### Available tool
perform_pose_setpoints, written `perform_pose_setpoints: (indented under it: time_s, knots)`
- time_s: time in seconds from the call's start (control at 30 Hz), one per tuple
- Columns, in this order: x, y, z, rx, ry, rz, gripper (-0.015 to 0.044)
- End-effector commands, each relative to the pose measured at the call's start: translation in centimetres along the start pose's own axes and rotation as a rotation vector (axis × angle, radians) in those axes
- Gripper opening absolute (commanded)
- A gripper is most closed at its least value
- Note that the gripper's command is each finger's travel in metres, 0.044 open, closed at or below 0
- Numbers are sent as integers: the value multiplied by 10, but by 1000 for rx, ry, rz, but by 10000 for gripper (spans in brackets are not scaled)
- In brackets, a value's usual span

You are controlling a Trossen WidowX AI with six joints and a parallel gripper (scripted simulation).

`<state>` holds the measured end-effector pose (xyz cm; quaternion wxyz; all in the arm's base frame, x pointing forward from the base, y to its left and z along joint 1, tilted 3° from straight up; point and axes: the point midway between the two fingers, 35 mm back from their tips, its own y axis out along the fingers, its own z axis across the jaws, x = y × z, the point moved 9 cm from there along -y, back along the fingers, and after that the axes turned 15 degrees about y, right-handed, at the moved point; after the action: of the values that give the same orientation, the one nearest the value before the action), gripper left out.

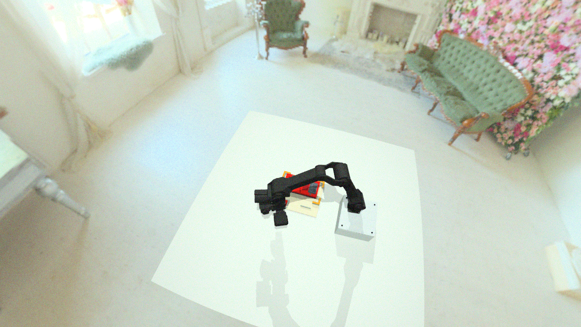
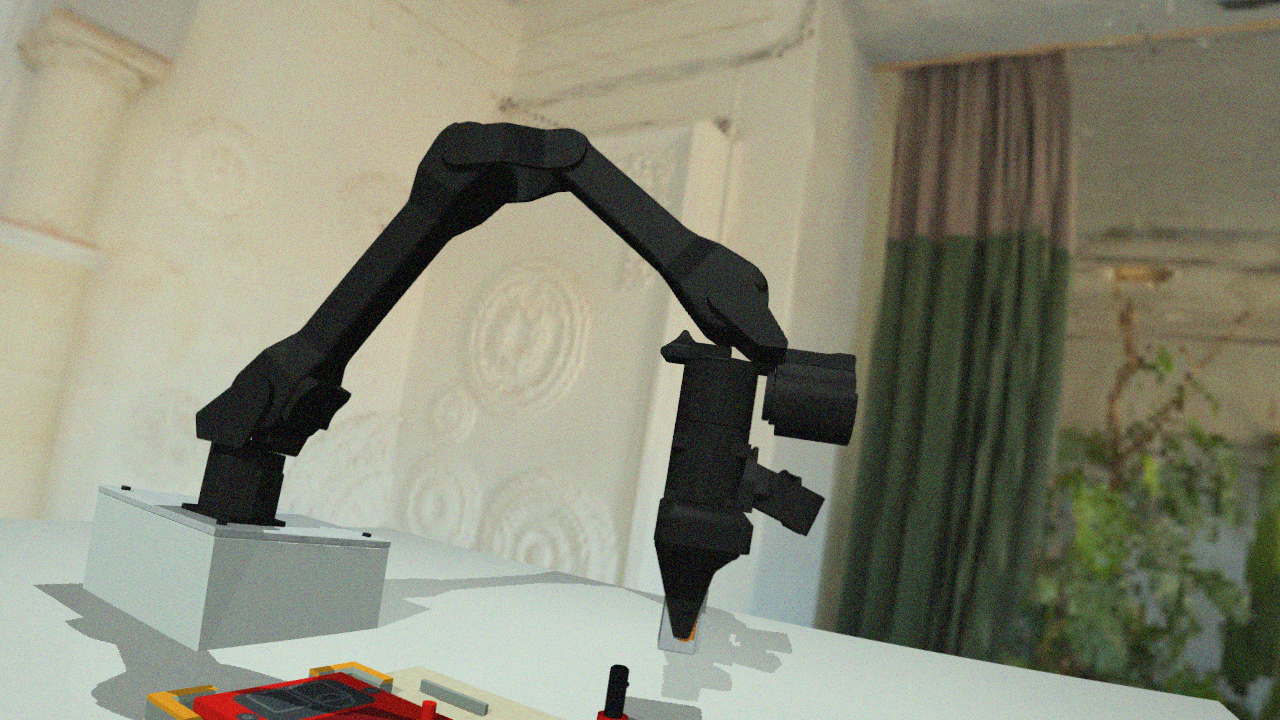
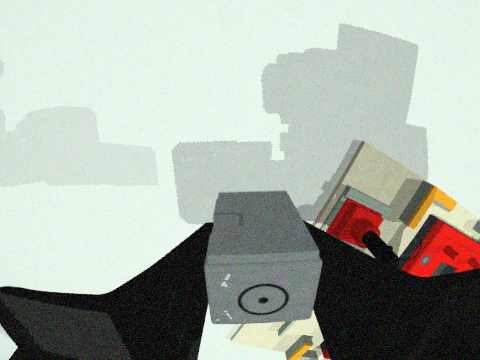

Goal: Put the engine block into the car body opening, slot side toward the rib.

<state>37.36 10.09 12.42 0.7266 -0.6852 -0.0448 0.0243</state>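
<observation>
The engine block (image 2: 666, 637) (image 3: 262, 272) is a small grey block with a ringed dot on the face toward the wrist camera. A bit of orange on it shows in the exterior view. My gripper (image 2: 683, 632) (image 3: 254, 230) is shut on it, one finger on each side, and holds it upright above the table. A small notch outline shows on its far upper part in the wrist view; the slot is not clear. The red car body (image 1: 312, 190) (image 2: 268, 707) (image 3: 450, 241) lies beside the gripper, right in the wrist view. Its opening and rib are not clearly visible.
A cream base plate (image 1: 302, 210) (image 3: 382, 167) with orange corner pieces lies under the car body. A red piece (image 3: 350, 220) with an upright black rod (image 2: 617, 689) (image 3: 380, 247) stands on it, close to the right finger. The grey arm base (image 1: 357, 223) (image 2: 295, 582) stands farther off.
</observation>
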Motion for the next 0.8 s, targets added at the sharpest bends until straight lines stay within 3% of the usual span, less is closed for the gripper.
perform_pose_setpoints:
  time_s: [0.0,0.6,0.77]
  knots:
    - [1,-16,-1,4,-3,-14,0]
    - [-6,-73,-5,4,-3,-13,0]
    - [-7,-72,-5,4,13,-13,0]
